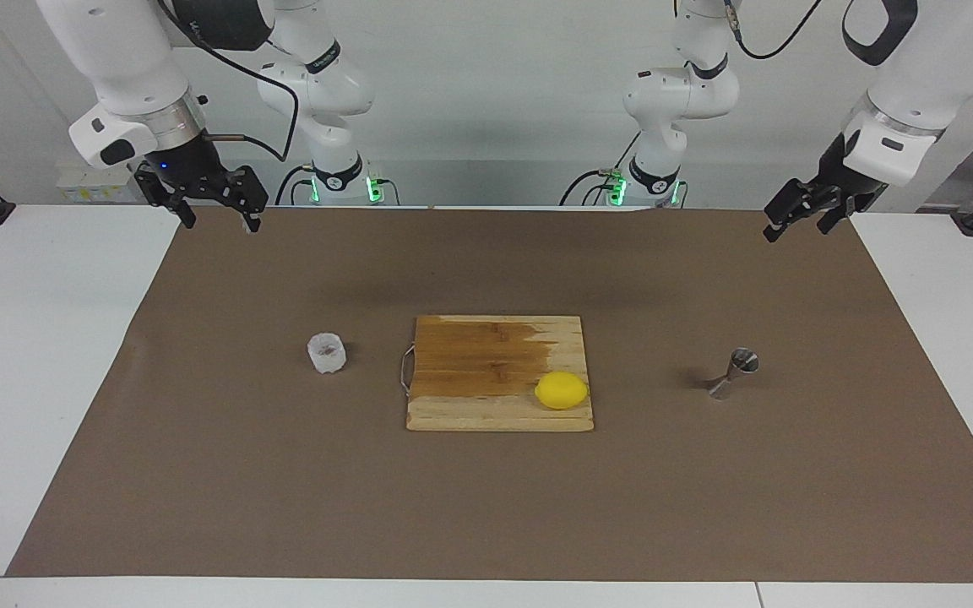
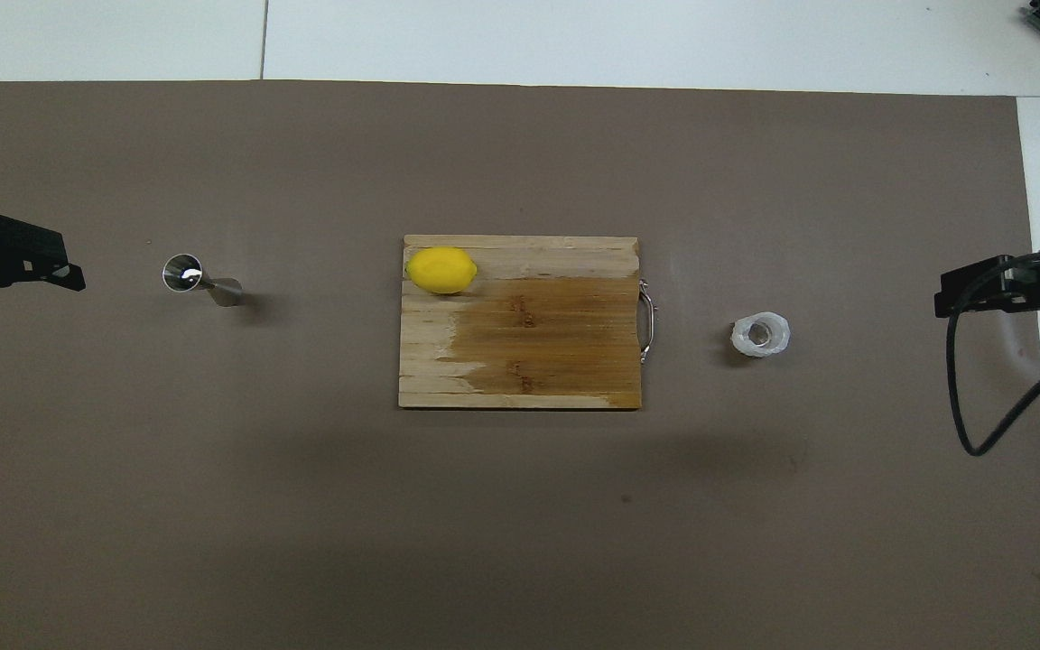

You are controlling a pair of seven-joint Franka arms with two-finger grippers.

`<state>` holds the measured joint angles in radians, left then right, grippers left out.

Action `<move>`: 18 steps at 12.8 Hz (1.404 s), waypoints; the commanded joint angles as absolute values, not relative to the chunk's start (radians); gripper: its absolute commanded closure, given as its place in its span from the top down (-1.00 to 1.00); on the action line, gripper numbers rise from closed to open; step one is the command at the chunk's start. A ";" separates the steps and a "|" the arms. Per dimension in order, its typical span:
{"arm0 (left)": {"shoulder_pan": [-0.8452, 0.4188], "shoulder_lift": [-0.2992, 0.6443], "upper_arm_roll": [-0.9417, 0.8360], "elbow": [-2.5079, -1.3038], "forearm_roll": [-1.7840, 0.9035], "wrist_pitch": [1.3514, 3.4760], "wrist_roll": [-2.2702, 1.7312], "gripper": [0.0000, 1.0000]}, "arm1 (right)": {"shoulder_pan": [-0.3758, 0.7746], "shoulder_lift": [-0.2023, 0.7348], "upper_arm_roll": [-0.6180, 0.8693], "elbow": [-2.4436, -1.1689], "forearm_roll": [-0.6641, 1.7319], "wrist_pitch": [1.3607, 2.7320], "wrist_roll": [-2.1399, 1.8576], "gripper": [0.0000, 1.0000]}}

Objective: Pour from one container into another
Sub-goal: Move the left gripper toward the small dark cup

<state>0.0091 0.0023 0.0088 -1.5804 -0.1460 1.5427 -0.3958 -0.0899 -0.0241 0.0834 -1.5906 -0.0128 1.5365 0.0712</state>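
The small whitish crinkled plastic cup stands upright on the brown mat, toward the right arm's end, beside the cutting board's handle. Something small and dark shows inside it. The steel hourglass jigger stands upright on the mat toward the left arm's end. My right gripper hangs open and empty over the mat's edge at its own end, well away from the cup. My left gripper hangs open and empty over the mat's edge at its end, apart from the jigger.
A wooden cutting board with a metal handle lies mid-table between cup and jigger. A yellow lemon sits on the board's corner farther from the robots, on the jigger's side. A black cable loops by the right gripper.
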 commanded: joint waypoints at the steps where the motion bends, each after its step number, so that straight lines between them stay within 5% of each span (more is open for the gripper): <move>1: 0.034 0.052 0.006 -1.583 -0.184 1.569 -0.642 1.00 | -0.101 -0.035 0.089 -1.603 0.006 1.536 0.083 1.00; 8: 0.173 0.251 0.006 -1.542 -0.469 1.690 -1.122 1.00 | -0.103 -0.035 0.089 -1.603 0.006 1.536 0.083 1.00; 14: 0.277 0.432 0.005 -1.539 -0.679 1.773 -1.143 1.00 | -0.101 -0.035 0.089 -1.603 0.006 1.536 0.084 1.00; 18: 0.287 0.472 0.003 -1.630 -0.785 1.882 -1.132 1.00 | -0.101 -0.035 0.089 -1.603 0.006 1.536 0.083 1.00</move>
